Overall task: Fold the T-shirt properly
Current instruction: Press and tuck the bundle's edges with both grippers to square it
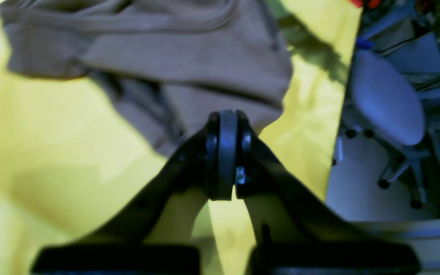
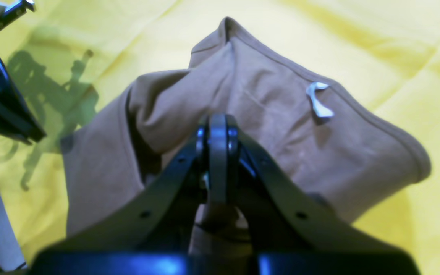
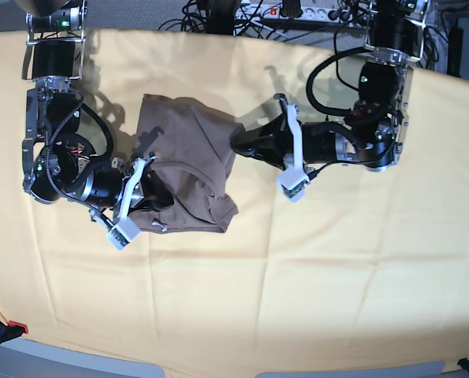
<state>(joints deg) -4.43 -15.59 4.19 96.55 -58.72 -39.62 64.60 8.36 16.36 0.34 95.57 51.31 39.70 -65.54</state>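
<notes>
Clearly only part of the fold is done. The T-shirt [image 3: 185,169] lies bunched on the yellow cloth [image 3: 336,268] covering the tabletop, left of centre in the base view, with layers doubled over each other and a loose edge curling at its near right corner. No flat rectangle is seen yet; sleeves and hem cannot be told apart.

The right gripper [image 2: 217,137] is at the shirt's near left edge, jaws closed, with nothing pinched between them (the small white label [image 2: 318,100] is visible just beyond, so an inside face is turned up). The left gripper [image 1: 227,130] is at the shirt's far right edge, jaws closed; whether cloth is held there or merely touched cannot be told.

Judged remaining: the bunched layers must be spread and smoothed, then the final folds made and squared. Progress is estimated at well under half.
</notes>
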